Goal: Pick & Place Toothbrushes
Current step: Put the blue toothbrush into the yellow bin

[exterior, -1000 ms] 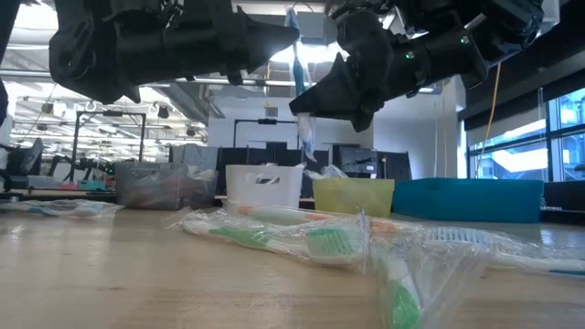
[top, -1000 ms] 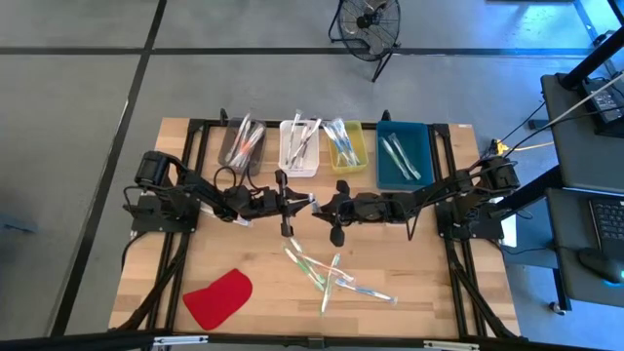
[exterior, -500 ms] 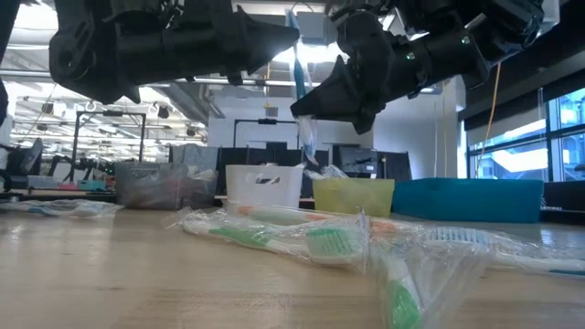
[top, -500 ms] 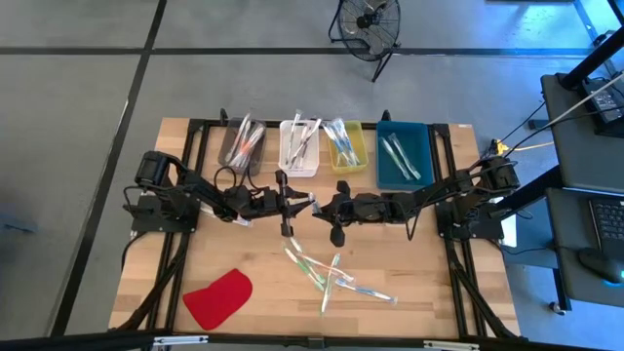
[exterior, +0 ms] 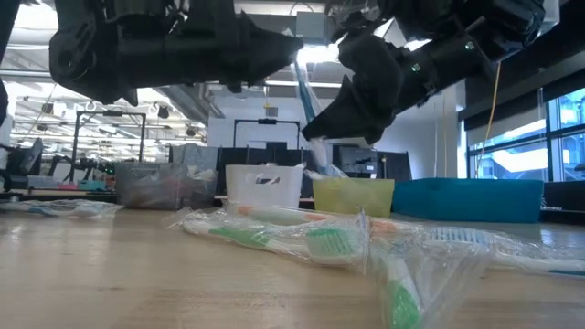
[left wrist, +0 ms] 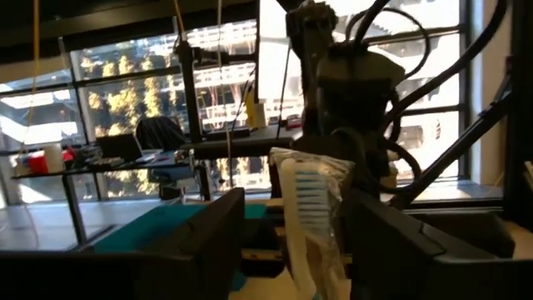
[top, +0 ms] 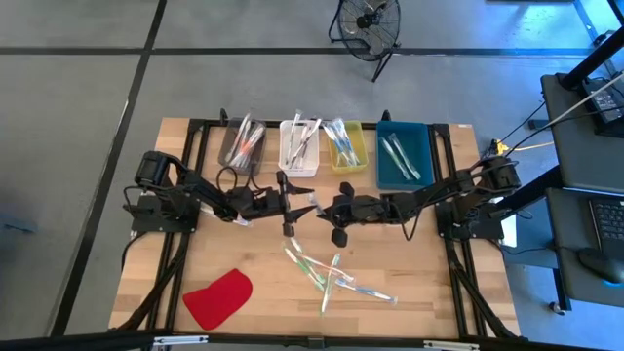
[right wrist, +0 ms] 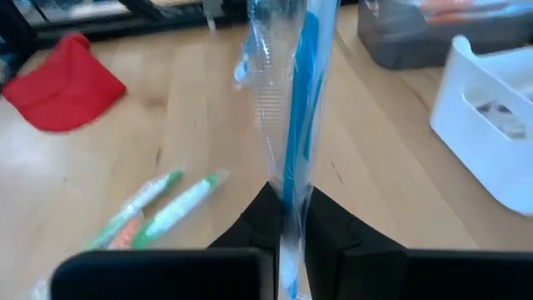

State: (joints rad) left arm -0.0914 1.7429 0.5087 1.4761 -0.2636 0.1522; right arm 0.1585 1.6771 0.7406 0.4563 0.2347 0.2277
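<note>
Step in hand: a handover above the middle of the counter (top: 214, 249), judged from the two tools meeting nose to nose over it.
Right tool (top: 320, 208): fingers together, clamped on a blue toothbrush (right wrist: 298, 125) in a clear wrapper; the right wrist view shows the brush standing straight up out of the pinched fingertips (right wrist: 329, 218).
Left tool (top: 304, 202): fingers apart, standing either side of the wrapped brush head (left wrist: 310, 204) in the left wrist view, with no contact that I can make out.
Where the held brush is: in the air between both tools, well above the counter, upright in the low view (exterior: 305, 100).
Other toothbrushes: a loose heap (top: 330, 275) of wrapped green, orange and blue ones lies on the counter in front of the tools; more already sit in the bins.
Bins: grey (top: 241, 146), white (top: 298, 146), yellow (top: 347, 144) and teal (top: 403, 156), in a row along the far edge.
Red cloth (top: 218, 298): flat at the near left corner, not involved.
Doing it well: the left tool should likely draw clear sideways before the right arm swings, so the crinkly wrapper does not snag on its fingers.
Grip caution: the wrapper looks slippery, so a slow carry suits a pinch taken low on the handle.
Likely target: a bin on the right arm's side; which one I cannot tell.
</note>
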